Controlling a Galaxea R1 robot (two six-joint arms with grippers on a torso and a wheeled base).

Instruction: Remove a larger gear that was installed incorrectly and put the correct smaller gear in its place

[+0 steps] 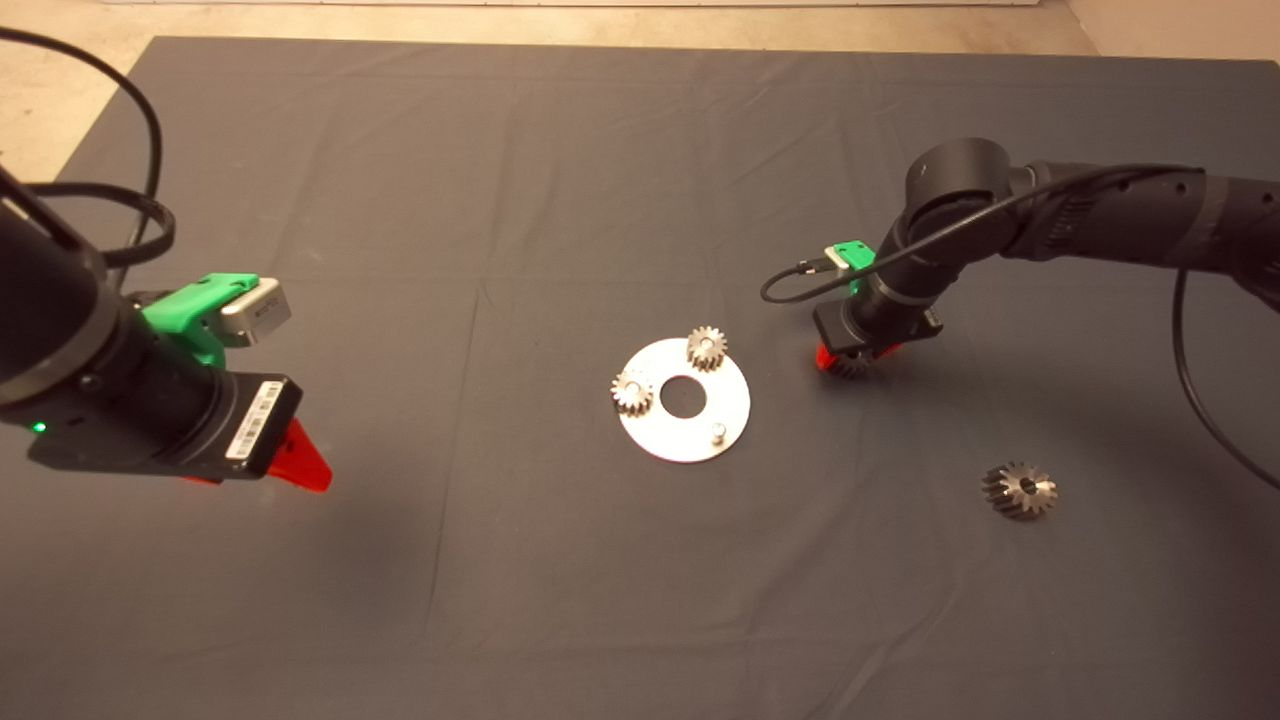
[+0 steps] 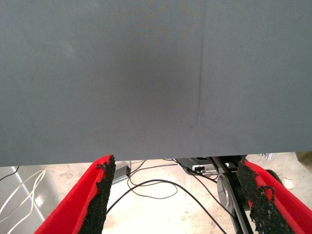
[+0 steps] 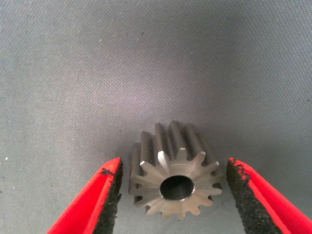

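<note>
I log: right gripper (image 3: 173, 187) spread astride smaller gear (image 3: 173, 183), three o'clock of plate (image 1: 735, 400); left gripper (image 2: 178, 195) spread, idle.

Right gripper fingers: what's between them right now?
The smaller gear sits on the mat between the open fingers of the right gripper, a gap on either side. The right wrist view shows this.

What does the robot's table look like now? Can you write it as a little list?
Plate: silver ring plate mid-mat, two pale small gears on it, one peg bare
Larger gear: the larger gear lies on the mat, off the plate
Smaller gear: the smaller gear sits between the open right tool's fingers
Left tool: left tool open, over the mat's edge
</note>
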